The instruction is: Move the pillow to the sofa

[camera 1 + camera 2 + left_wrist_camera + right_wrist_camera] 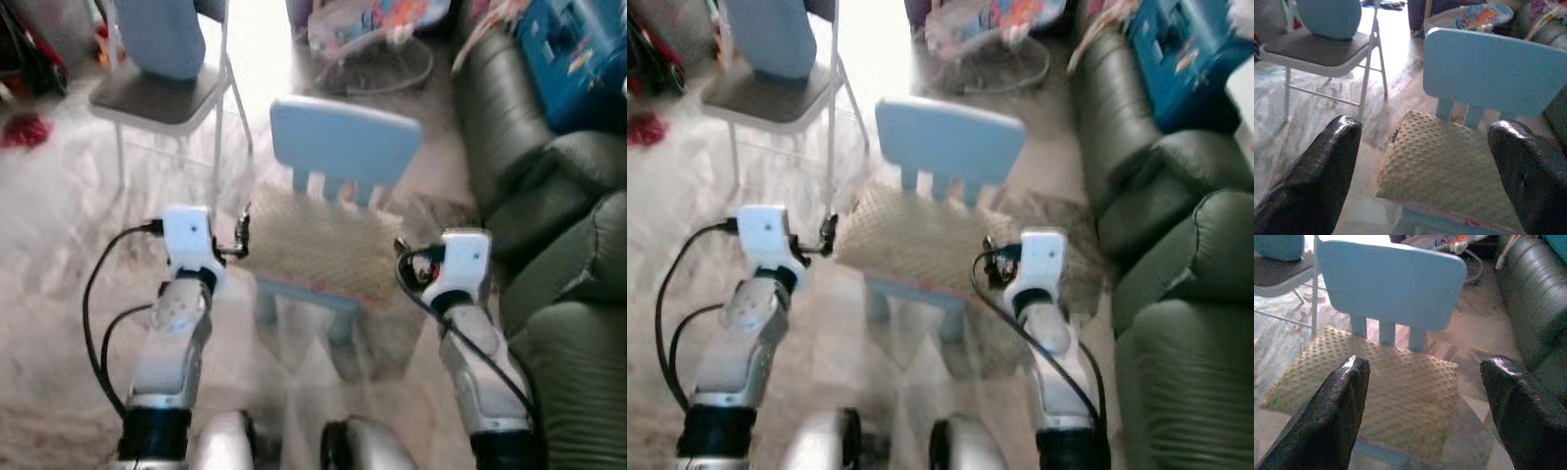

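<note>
Zero progress on the transfer itself, judging by position: the pillow (315, 245), beige with a dimpled knit-like surface, lies flat on the seat of the small light-blue child's chair (343, 142) at centre frame in the head views. It overhangs the seat on the left and right.

Left gripper (1425, 171): in its wrist view the two black fingers (1317, 176) stand wide apart, nothing between them, with the pillow's near corner framed in the gap. In the left eye view the left wrist sits at centre left, just beside the pillow's left edge; contact cannot be confirmed.

Right gripper (1425, 406): jaws likewise spread wide and empty, the pillow and chair back showing between the fingers. In the head views the right wrist is at centre right, close to the pillow's right edge.

Sofa (549, 196): dark green leather, along the right side of the frame, near the chair. A blue box (573, 54) rests on it at upper right.

Other items: grey folding chair (162, 93) at upper left carrying a pale blue object; a baby bouncer (377, 34) at top centre.

Status, as judged: approach roughly complete, both arms bracketing the pillow. Remaining: close on it, lift clear of the chair back, turn right, set down on the sofa cushion.
</note>
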Tool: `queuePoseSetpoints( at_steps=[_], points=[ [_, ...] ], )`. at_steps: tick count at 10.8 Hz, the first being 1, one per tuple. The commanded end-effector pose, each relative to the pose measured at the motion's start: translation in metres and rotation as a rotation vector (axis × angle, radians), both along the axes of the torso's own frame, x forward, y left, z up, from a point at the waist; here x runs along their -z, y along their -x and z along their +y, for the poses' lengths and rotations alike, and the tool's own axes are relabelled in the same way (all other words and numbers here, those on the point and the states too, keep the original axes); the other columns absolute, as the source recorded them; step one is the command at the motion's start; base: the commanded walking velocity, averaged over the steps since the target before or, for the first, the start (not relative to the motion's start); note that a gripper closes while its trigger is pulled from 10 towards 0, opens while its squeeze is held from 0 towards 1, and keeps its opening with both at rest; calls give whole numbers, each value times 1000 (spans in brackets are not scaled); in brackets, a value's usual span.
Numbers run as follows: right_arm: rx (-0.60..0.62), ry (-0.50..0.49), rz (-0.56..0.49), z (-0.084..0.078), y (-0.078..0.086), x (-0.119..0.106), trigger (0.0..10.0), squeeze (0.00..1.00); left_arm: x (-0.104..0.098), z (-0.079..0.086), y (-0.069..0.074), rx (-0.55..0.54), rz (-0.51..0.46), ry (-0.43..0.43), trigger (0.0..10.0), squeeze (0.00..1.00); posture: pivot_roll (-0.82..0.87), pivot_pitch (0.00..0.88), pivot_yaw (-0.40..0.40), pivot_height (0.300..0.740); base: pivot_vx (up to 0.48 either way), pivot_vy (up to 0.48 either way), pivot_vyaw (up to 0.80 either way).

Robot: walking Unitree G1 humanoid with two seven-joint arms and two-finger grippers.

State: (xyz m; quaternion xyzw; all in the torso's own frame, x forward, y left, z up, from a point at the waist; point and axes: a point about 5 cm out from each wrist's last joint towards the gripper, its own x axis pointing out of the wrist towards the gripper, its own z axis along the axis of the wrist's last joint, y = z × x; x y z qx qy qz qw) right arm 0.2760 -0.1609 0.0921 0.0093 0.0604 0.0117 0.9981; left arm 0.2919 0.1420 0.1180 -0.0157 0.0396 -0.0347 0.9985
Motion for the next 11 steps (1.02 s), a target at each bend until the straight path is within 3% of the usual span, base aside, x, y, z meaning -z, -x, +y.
queuePoseSetpoints(
  at_steps=[1,3,8,11],
  points=[
    [28,1,15,-6,5,0,10000,0,-2,0,5,24,-7,-9,10000,0,-28,218,-70,740,0,0,0],
    [14,13,24,-4,10,-1,10000,0,-1,3,11,18,6,-6,10000,0,-40,250,-67,740,197,0,-400],
    [44,12,47,-6,18,1,10000,0,-6,0,12,49,13,-19,10000,0,-42,283,-47,740,364,313,0],
    [38,5,47,-4,17,-1,10000,0,-4,-5,15,80,23,-14,10000,0,-44,290,-46,740,460,0,-667]
  ],
)
